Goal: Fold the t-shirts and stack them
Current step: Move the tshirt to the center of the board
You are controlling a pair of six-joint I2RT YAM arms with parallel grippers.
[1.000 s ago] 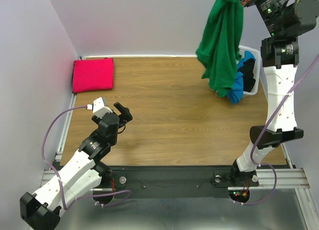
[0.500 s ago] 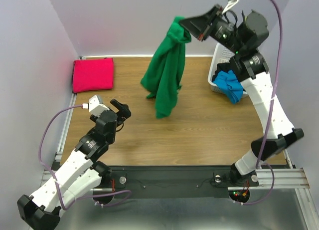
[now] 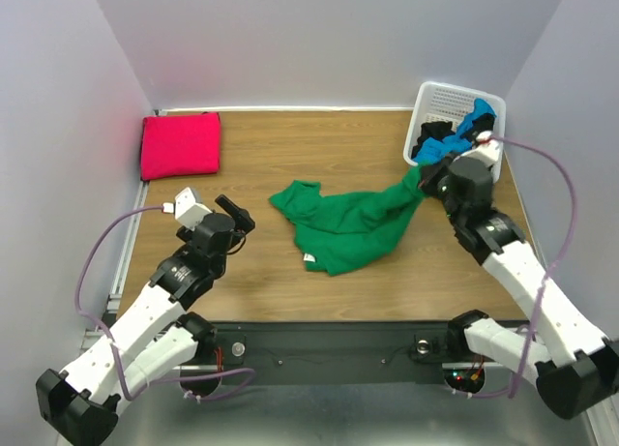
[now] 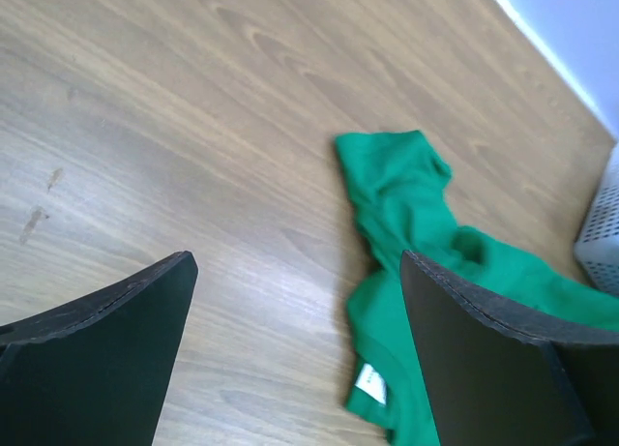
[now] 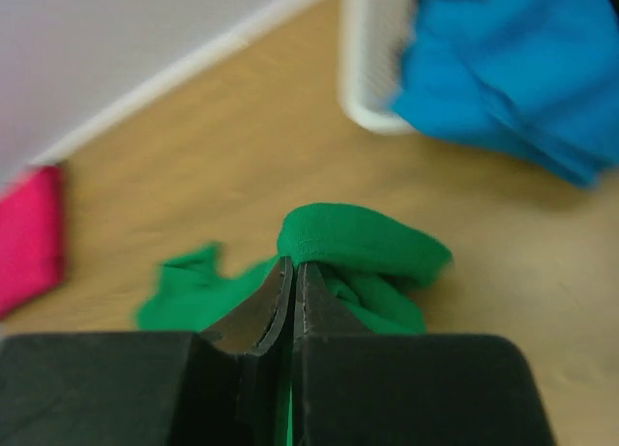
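Pinching the green t-shirt (image 3: pixel 343 228) by an edge in the tightly closed right tool (image 3: pixel 424 180), just beside the basket (image 3: pixel 443 100), likely for spreading it flat; trailing the rest over the table (image 3: pixel 290 156); holding the left tool (image 3: pixel 237 217) wide open and empty, well apart from the basket.

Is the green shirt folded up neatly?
No, the green t-shirt lies crumpled on the wooden table, one end pinched in the right gripper and its jaws.
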